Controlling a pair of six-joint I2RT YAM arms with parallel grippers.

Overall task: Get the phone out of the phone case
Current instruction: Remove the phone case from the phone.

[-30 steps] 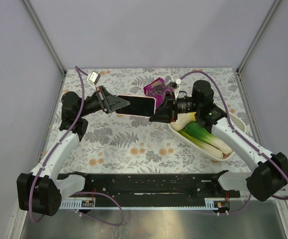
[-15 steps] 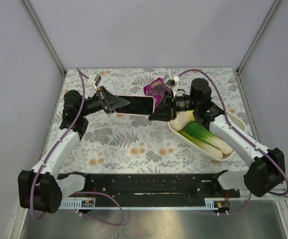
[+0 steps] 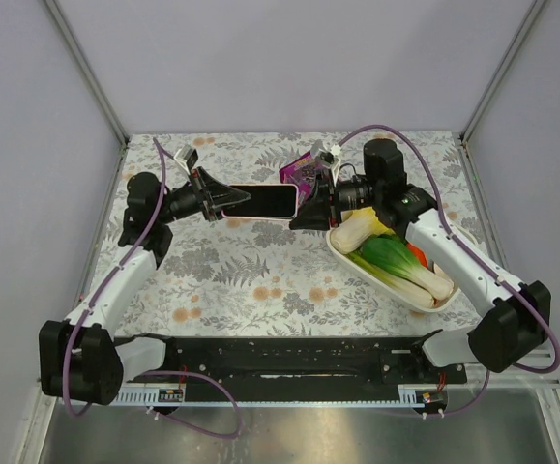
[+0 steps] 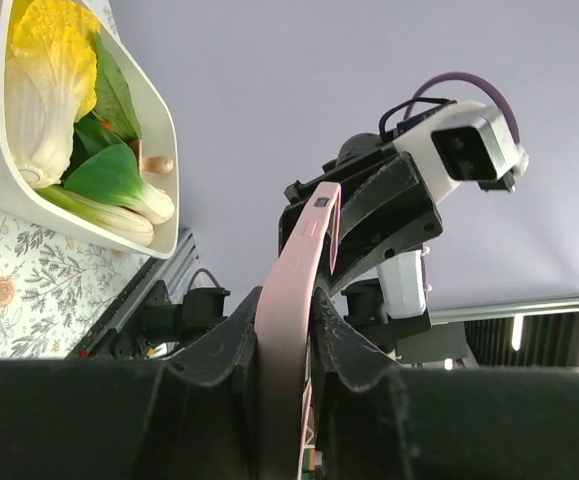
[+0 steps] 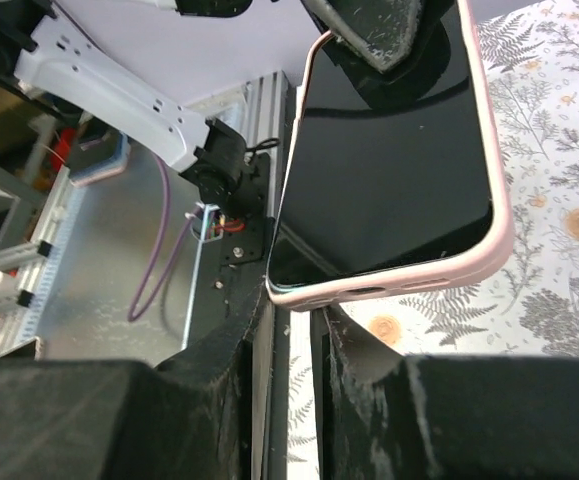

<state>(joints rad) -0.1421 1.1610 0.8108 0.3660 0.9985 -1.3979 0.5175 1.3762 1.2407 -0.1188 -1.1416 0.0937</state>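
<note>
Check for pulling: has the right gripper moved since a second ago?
Yes: the right gripper shifted slightly toward the far wall, away from the bowl.

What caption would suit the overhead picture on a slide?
Left gripper clamps one end of a phone in its pink case, right gripper open at the other end, beside a bowl of vegetables.

— What encloses the table?
— Plain pale lilac-grey walls (image 3: 289, 58) on three sides, with slim silver metal corner posts (image 3: 84, 68).
— And the surface?
— A grey floral-print table cover (image 3: 250, 280) dotted with orange blossoms, and a black slotted rail (image 3: 289, 358) along the near edge. Possibly bright white strip lights (image 4: 514, 332) beyond; that part is blurry.
</note>
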